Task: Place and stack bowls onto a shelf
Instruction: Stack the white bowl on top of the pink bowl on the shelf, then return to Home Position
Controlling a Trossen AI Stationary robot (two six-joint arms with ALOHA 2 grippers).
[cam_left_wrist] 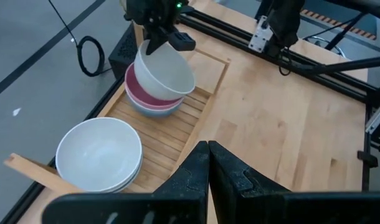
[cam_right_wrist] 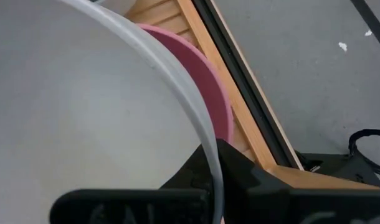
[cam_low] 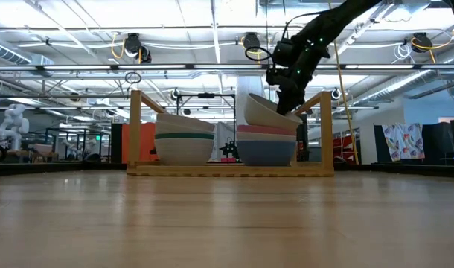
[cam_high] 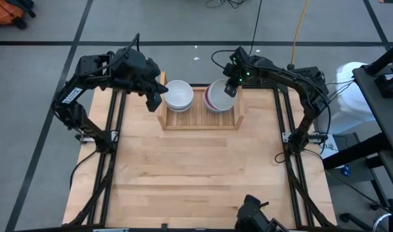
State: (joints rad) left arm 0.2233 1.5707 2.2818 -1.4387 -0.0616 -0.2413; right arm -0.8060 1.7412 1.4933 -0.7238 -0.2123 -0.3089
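Note:
The light wooden shelf (cam_high: 200, 119) stands at the table's far edge. On its left half sits a stack of white and teal bowls (cam_low: 184, 138), with a white bowl on top (cam_left_wrist: 99, 151). On its right half a pink bowl (cam_low: 266, 130) lies in a blue bowl (cam_low: 266, 151). My right gripper (cam_high: 230, 88) is shut on a white bowl (cam_low: 266, 112), tilted on top of that stack. My left gripper (cam_left_wrist: 207, 155) is shut and hovers by the shelf's left side board (cam_high: 161, 103), touching nothing that I can see. My right gripper holds the white bowl by its rim (cam_right_wrist: 210, 155) on the far right side, one finger inside the bowl and one finger (cam_right_wrist: 240, 171) outside. It comes from above, slanting from the far side. The bowl is tilted, its raised side away from the gripper, its lower part on the pink bowl (cam_right_wrist: 205, 81).
The shelf's two upright side boards (cam_low: 135, 130) (cam_low: 327, 130) flank the stacks. The near part of the wooden tabletop (cam_high: 196, 174) lies bare. Black frame rails (cam_high: 292, 161) run along both table sides. A dark camera mount (cam_high: 258, 216) sits at the near edge.

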